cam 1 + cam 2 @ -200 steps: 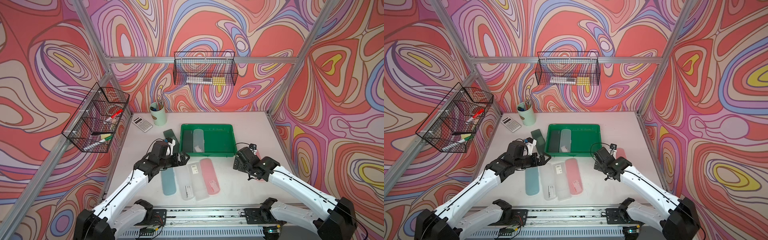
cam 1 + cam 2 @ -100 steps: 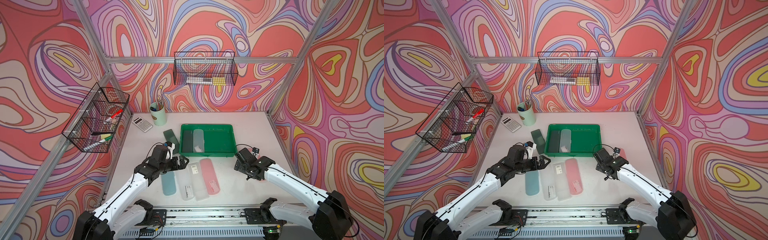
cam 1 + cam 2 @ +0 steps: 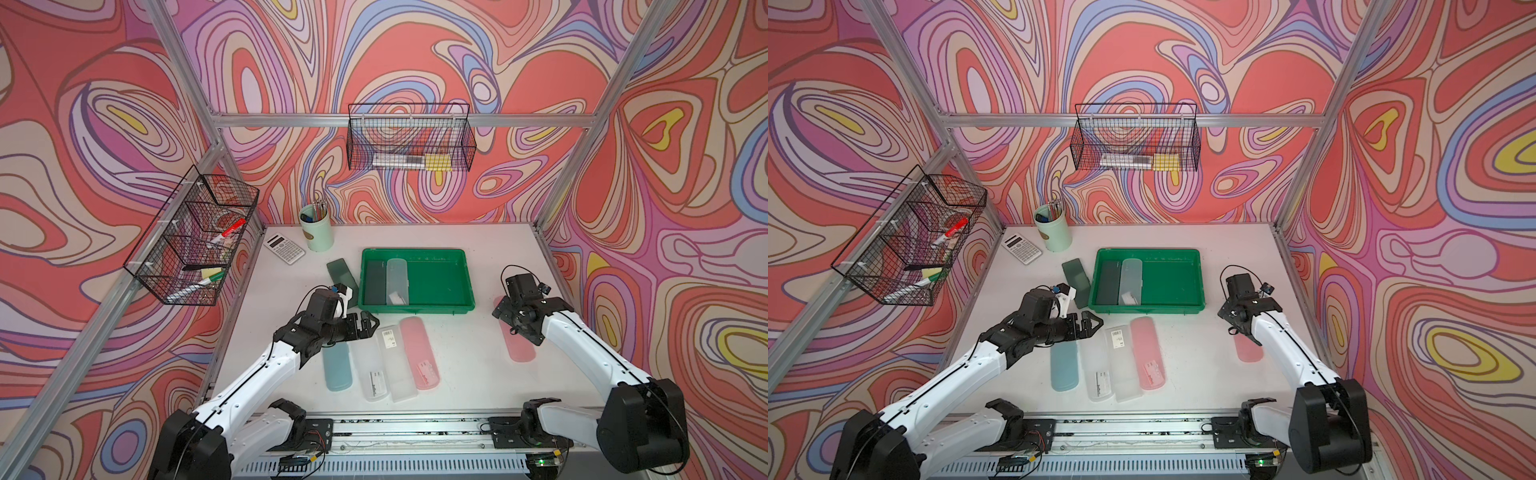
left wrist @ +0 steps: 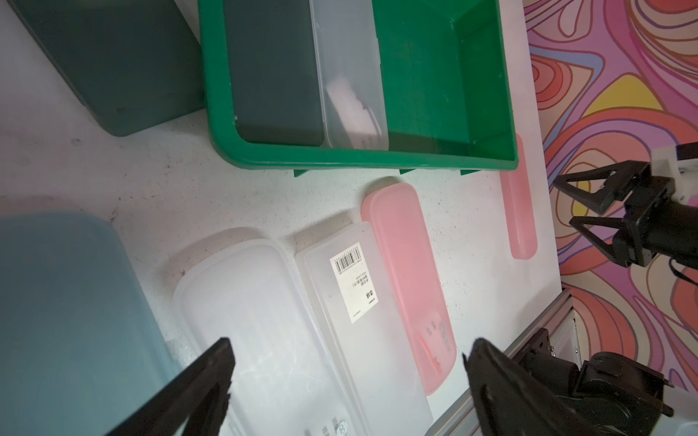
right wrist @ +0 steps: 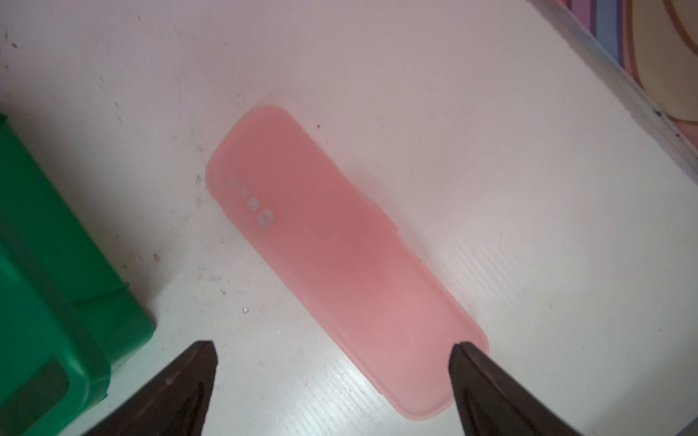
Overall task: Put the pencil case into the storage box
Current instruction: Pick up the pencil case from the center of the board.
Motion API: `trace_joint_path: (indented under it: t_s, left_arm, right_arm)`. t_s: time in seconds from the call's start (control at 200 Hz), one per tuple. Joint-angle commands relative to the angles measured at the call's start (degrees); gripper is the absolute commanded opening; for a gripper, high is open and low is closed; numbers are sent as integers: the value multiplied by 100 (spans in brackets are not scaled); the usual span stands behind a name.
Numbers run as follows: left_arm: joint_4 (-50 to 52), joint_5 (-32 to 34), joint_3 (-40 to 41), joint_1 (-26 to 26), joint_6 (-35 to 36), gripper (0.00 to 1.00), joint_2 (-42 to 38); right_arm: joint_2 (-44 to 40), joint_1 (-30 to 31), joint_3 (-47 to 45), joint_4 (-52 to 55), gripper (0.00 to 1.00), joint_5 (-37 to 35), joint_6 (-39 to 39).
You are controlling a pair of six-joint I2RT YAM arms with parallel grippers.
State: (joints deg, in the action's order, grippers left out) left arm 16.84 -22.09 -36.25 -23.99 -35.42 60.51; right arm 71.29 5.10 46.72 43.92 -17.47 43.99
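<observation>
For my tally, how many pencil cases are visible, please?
8: dark and clear in the storage box; dark green beside it; teal, two frosted, pink rowed in front; lone pink at right.

Frosted matt pink plastic pencil case [image 5: 340, 260] under right gripper [image 5: 332, 347], glossy green plastic storage box [image 5: 45, 264], scuffed white table [image 5: 491, 151]

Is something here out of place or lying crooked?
Nothing looks spilled or damaged. The dark green pencil case lies slanted beside the storage box, unlike the straight cases inside it.
</observation>
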Motion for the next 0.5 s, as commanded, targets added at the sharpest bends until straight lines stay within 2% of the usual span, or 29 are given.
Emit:
trace_joint_path:
  t_s: [0.0,0.336,0.496]
  left_arm:
    - [-377,-207,-88,-18,52,99,165]
    - [-462,-320,-76,-26,-49,99,172]
    - [-454,-330,-82,-26,-62,99,86]
  right_arm:
    - [444,-403,153,-273,98,232,-435]
    - [1260,-1358,313,-875,98,443,-1087]
    - [1447,-1776,101,-1192,98,861,-1178]
